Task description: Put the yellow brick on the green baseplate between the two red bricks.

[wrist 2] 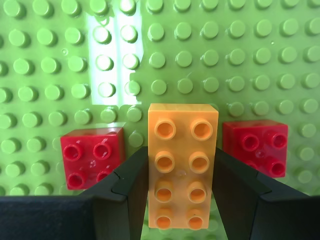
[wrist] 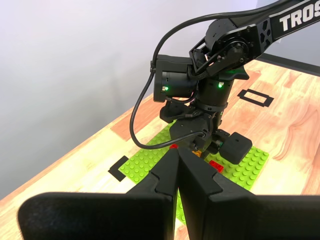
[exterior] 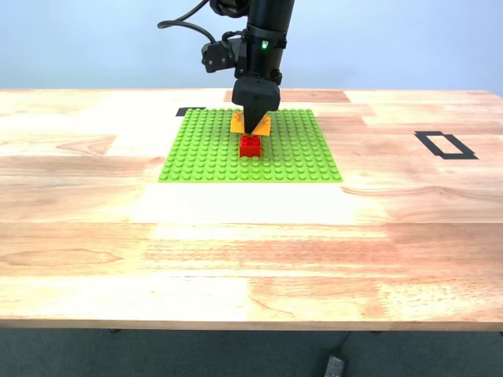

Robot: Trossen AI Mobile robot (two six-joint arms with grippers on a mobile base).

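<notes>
Yellow-orange oblong studded plastic brick (wrist 2: 182, 167) sits clamped between the black fingers (wrist 2: 127, 192) of my second gripper (wrist 2: 182, 200), one finger pressed on each long side. Looking down that wrist view, you see it over the flat lime-green studded baseplate (wrist 2: 45, 65), lined up in the gap between the two small red studded bricks: one red brick (wrist 2: 92, 157) just beside one finger, the other red brick (wrist 2: 256, 147) just beside the opposite finger. You cannot tell from the pictures whether the yellow brick is pressed onto the studs or held just above them.

In the exterior view the yellow brick (exterior: 251, 123) shows under the downward-pointing black arm, with one red brick (exterior: 251, 146) in front of it on the baseplate (exterior: 204, 157), which lies on the pale wooden table (exterior: 251, 251).

My first gripper (wrist: 178, 155) is raised well away from the baseplate, its fingers pressed together on nothing.
</notes>
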